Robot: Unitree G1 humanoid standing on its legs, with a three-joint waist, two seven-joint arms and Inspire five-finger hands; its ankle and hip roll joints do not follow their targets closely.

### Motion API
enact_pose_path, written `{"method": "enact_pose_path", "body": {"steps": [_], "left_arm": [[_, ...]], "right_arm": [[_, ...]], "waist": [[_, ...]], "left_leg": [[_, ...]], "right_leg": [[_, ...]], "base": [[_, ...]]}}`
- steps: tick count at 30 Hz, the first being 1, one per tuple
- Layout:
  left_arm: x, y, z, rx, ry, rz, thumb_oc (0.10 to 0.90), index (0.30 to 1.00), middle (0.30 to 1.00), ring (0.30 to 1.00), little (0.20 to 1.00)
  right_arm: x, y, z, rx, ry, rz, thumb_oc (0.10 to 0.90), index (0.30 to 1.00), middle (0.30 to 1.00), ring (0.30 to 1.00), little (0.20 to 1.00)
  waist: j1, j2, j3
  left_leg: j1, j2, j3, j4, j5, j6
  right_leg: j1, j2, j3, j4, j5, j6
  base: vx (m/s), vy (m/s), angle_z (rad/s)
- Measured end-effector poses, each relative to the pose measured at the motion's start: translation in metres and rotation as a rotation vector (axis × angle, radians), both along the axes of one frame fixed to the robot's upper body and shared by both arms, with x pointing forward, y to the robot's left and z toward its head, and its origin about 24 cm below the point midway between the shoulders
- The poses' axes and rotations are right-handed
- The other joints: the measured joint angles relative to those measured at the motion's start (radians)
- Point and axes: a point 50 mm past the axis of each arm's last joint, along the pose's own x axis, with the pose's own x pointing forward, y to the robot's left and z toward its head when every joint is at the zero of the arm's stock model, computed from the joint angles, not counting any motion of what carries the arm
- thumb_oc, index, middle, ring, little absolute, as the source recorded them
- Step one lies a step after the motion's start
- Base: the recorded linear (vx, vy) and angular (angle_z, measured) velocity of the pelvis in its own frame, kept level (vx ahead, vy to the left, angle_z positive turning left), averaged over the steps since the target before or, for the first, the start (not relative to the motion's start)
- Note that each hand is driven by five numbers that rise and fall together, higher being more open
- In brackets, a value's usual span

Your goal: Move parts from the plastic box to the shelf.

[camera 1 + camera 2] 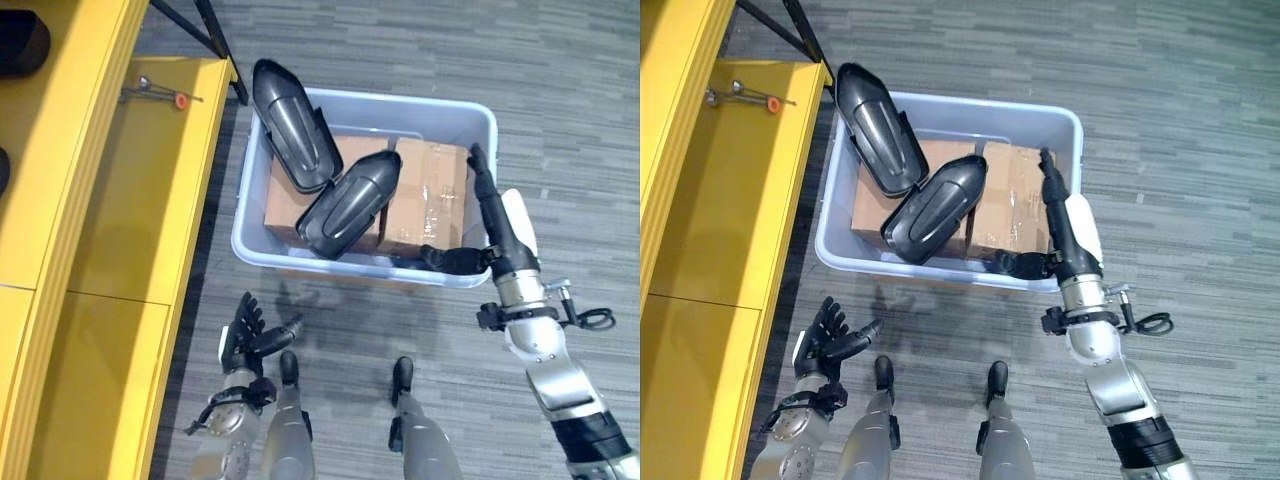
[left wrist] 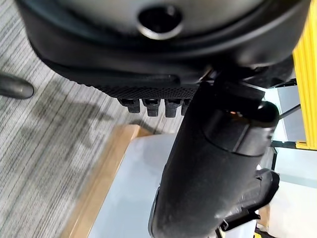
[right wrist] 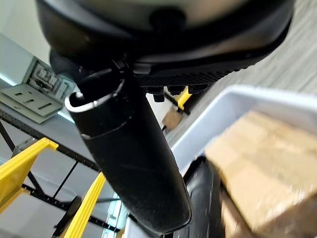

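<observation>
No text, number, label or sign is showing clearly enough to read in any of the views. The two cardboard boxes (image 1: 430,195) sitting in the plastic box (image 1: 470,125) are showing only plain brown faces and clear tape. The two black parts (image 1: 350,205) lying on them are carrying no legible marking, and the yellow shelf (image 1: 150,210) on the left is bearing none either.

Grey carpet floor (image 1: 560,90) bearing pale plastic box (image 1: 470,125) at centre; yellow shelf (image 1: 150,200) at nine o'clock, small metal tool (image 1: 155,93) lying on top.
</observation>
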Motion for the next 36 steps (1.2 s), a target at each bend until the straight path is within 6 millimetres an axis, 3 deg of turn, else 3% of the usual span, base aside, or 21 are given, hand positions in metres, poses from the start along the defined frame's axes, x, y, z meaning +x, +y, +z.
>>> {"method": "enact_pose_path", "body": {"steps": [3,7,11,20,29,34,36], "left_arm": [[0.002,0.003,0.002,0.015,-0.006,0.002,0.900,1.000,1.000,1.000,1.000],[0.005,0.000,0.005,0.014,-0.014,0.001,0.900,1.000,1.000,1.000,1.000],[0.008,-0.002,0.006,0.016,-0.018,0.006,0.900,1.000,1.000,1.000,1.000],[0.015,-0.005,0.014,0.018,-0.045,0.021,0.900,1.000,1.000,1.000,1.000],[0.021,-0.008,0.018,-0.019,-0.059,0.030,0.900,1.000,1.000,1.000,1.000],[0.020,-0.009,0.017,-0.054,-0.059,0.033,0.900,1.000,1.000,1.000,1.000],[0.020,-0.010,0.016,-0.056,-0.055,0.031,0.900,1.000,1.000,1.000,1.000]], "right_arm": [[0.006,0.014,0.009,0.023,-0.036,0.034,0.900,1.000,1.000,1.000,1.000],[0.013,0.030,0.027,0.080,-0.113,0.052,0.900,1.000,1.000,1.000,1.000],[0.016,0.036,0.037,0.103,-0.151,0.048,0.900,1.000,1.000,1.000,1.000],[0.033,0.049,0.037,0.269,-0.101,0.056,0.900,1.000,1.000,1.000,1.000],[0.044,0.076,0.025,0.433,0.072,0.209,0.900,1.000,1.000,1.000,1.000],[0.076,0.076,0.032,0.501,0.155,0.184,0.900,1.000,1.000,1.000,1.000],[0.077,0.076,0.032,0.532,0.170,0.196,0.900,1.000,1.000,1.000,1.000]], "waist": [[-0.001,0.000,0.002],[0.001,-0.004,0.047],[0.001,-0.008,0.073],[0.026,-0.025,0.097],[0.047,-0.045,0.123],[0.056,-0.049,0.125],[0.060,-0.050,0.126]], "left_leg": [[-0.030,-0.006,0.003,-0.004,0.001,-0.002],[-0.043,-0.015,0.005,-0.004,0.002,-0.003],[-0.057,-0.026,0.005,-0.004,0.004,-0.005],[-0.092,-0.047,0.005,-0.005,0.008,-0.013],[-0.113,-0.056,0.004,-0.004,0.013,-0.019],[-0.148,-0.055,-0.001,-0.004,0.021,-0.031],[-0.163,-0.056,-0.001,-0.004,0.023,-0.034]], "right_leg": [[-0.036,-0.006,0.006,0.000,0.005,0.004],[-0.050,-0.015,0.010,0.000,0.012,0.007],[-0.062,-0.026,0.012,0.000,0.017,0.012],[-0.096,-0.046,0.014,0.000,0.026,0.022],[-0.116,-0.055,0.014,0.000,0.034,0.027],[-0.146,-0.054,0.009,0.000,0.037,0.025],[-0.160,-0.055,0.009,0.000,0.043,0.027]], "base": [[0.00,0.007,-0.03],[0.00,0.015,0.00],[0.00,0.009,0.01],[-0.02,0.047,0.02],[-0.01,0.017,0.01],[0.00,0.010,0.03],[0.00,0.000,0.00]]}}
